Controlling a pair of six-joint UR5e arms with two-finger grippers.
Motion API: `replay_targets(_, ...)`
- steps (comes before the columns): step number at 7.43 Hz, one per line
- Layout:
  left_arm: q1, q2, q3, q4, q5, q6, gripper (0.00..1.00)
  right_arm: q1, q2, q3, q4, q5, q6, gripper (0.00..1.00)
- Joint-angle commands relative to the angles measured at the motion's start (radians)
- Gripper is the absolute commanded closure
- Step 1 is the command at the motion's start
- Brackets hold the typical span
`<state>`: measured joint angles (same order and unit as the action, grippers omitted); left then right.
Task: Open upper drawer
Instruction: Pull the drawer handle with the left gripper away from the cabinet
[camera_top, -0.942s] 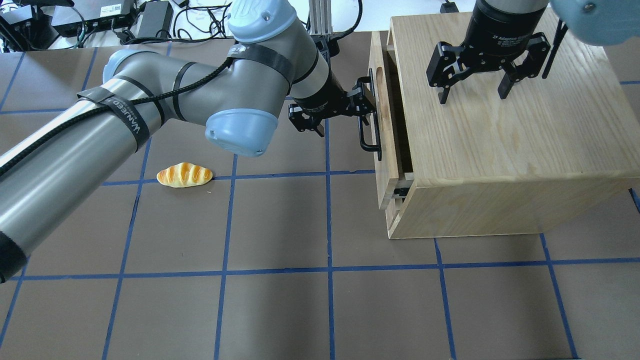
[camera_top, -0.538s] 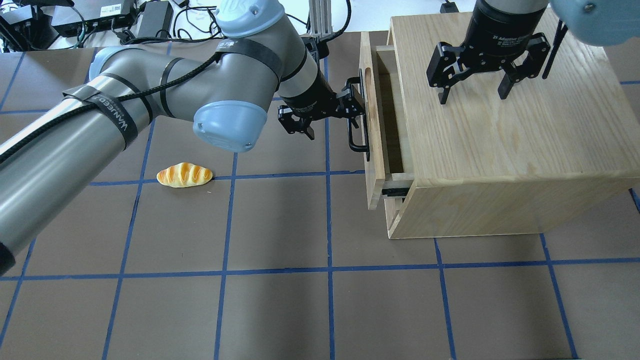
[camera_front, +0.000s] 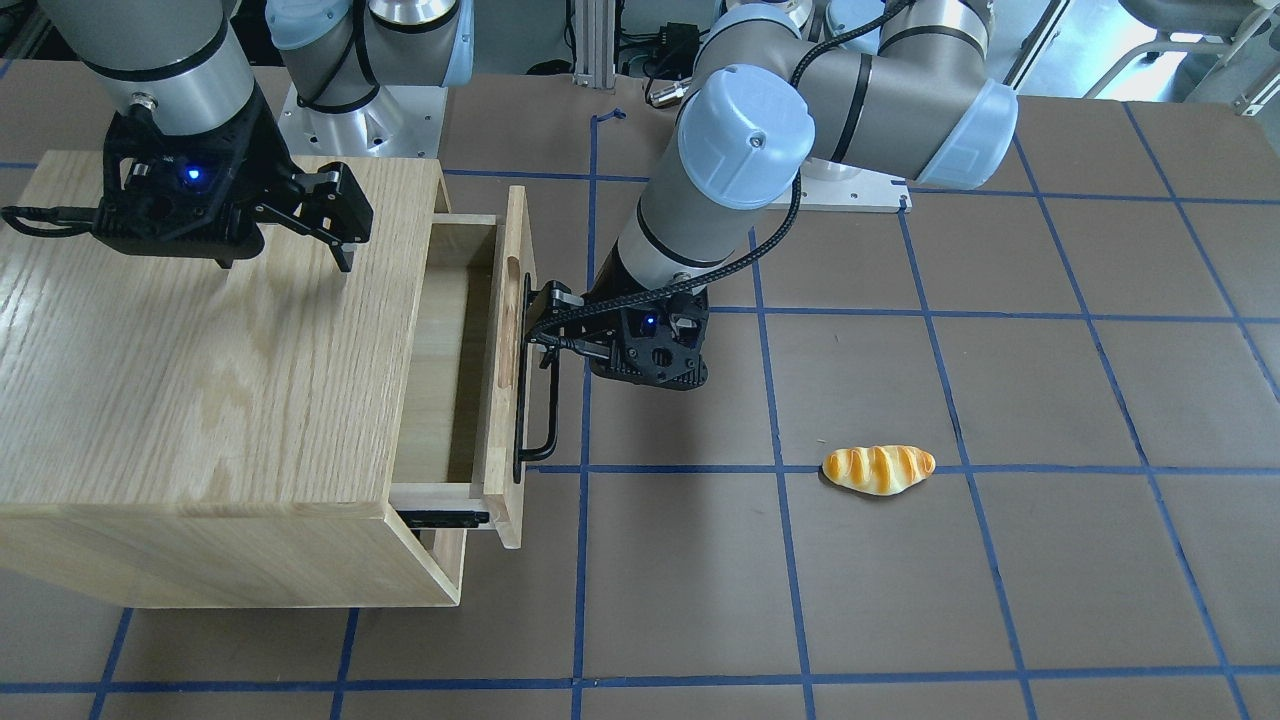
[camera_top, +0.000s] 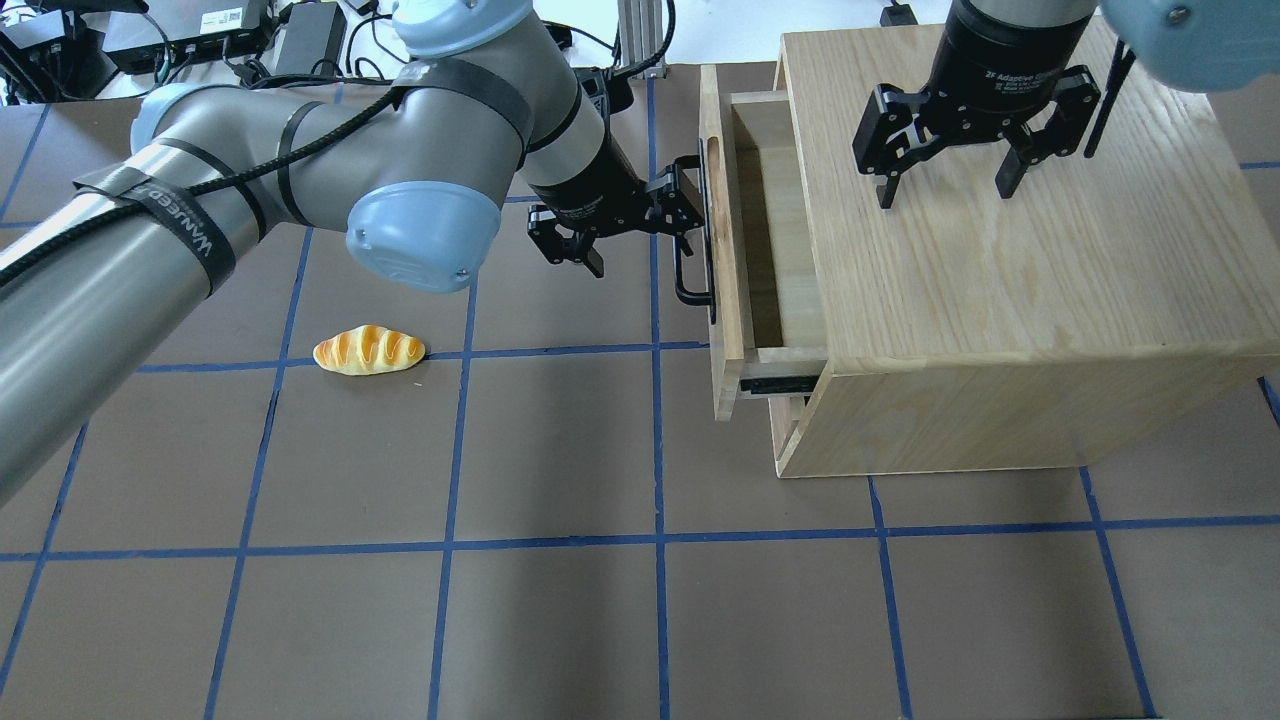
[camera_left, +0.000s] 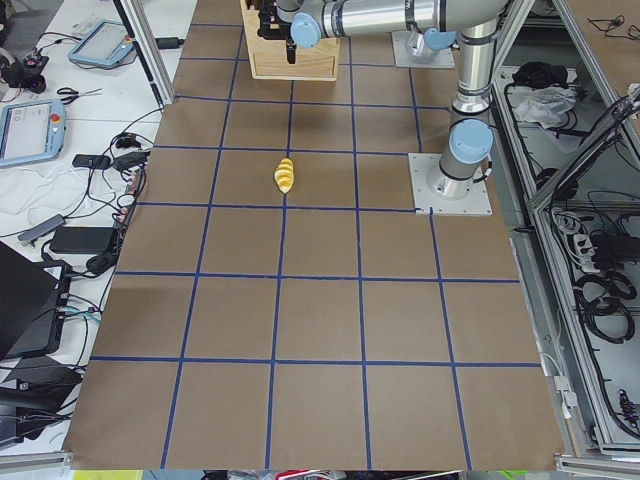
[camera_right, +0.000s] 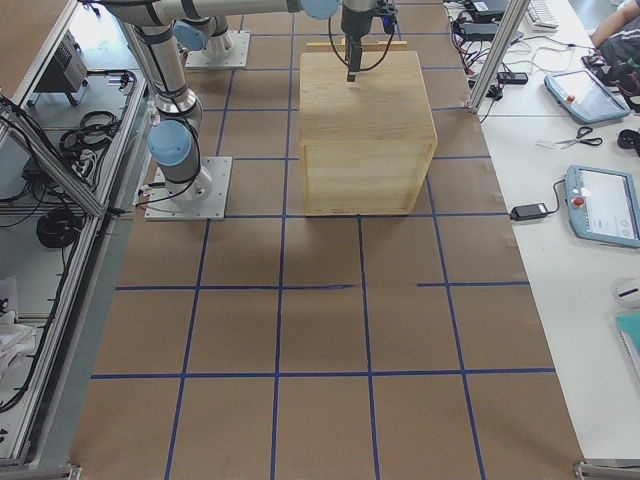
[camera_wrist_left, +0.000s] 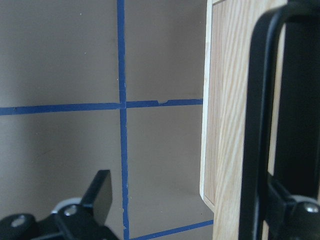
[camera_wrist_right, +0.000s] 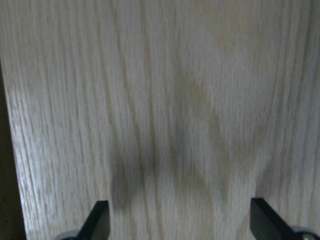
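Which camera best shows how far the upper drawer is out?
Exterior front-facing: the upper drawer shows its open interior and side rail. Overhead shows similar. Left wrist: only front panel and handle; side views: tiny.

Drawer (camera_top: 790, 240): pale wood, shallow, level, pulled partly out.
Handle (camera_top: 679, 280): long black bar on front panel.
Notch (camera_top: 711, 152): oval, top edge.

Oak-grained wooden cabinet box (camera_top: 1000, 280) on brown taped-grid table (camera_top: 560, 450), robot's right side. Pale wood upper drawer (camera_top: 722, 300) juts out of cabinet's face toward table centre. Left gripper (camera_top: 645, 238) at drawer's long black metal bar handle (camera_top: 681, 275), bar between spread fingers. Right gripper (camera_top: 946, 190) over cabinet top. Golden toy bread roll (camera_top: 368, 350) on table, well apart, on robot's left of drawer.
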<state>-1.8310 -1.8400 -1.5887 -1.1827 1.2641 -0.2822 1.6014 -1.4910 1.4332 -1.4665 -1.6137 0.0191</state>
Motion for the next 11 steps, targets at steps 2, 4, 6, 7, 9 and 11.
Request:
replay_targets(2,0.029,0.027,-0.019,-0.018,0.0,0.084,0.0,-0.001,0.0,0.001,0.0,0.0,0.001,0.0)
replay_targets(4,0.042,0.044,-0.046,-0.018,0.001,0.087,0.0,0.0,0.0,0.0,0.0,0.0,-0.001,0.0)
replay_targets(6,0.058,0.062,-0.066,-0.02,0.003,0.149,0.0,0.0,0.0,0.0,0.0,0.0,-0.001,0.0)
replay_targets(7,0.074,0.073,-0.071,-0.02,0.001,0.153,0.0,0.0,0.0,0.0,0.0,0.0,0.001,0.0)
replay_targets(9,0.099,0.085,-0.073,-0.037,0.003,0.224,0.0,0.0,0.0,0.0,0.0,0.0,-0.001,0.0)
replay_targets(11,0.101,0.085,-0.073,-0.04,0.003,0.225,0.0,0.0,0.0,0.001,0.0,0.0,-0.001,0.0)
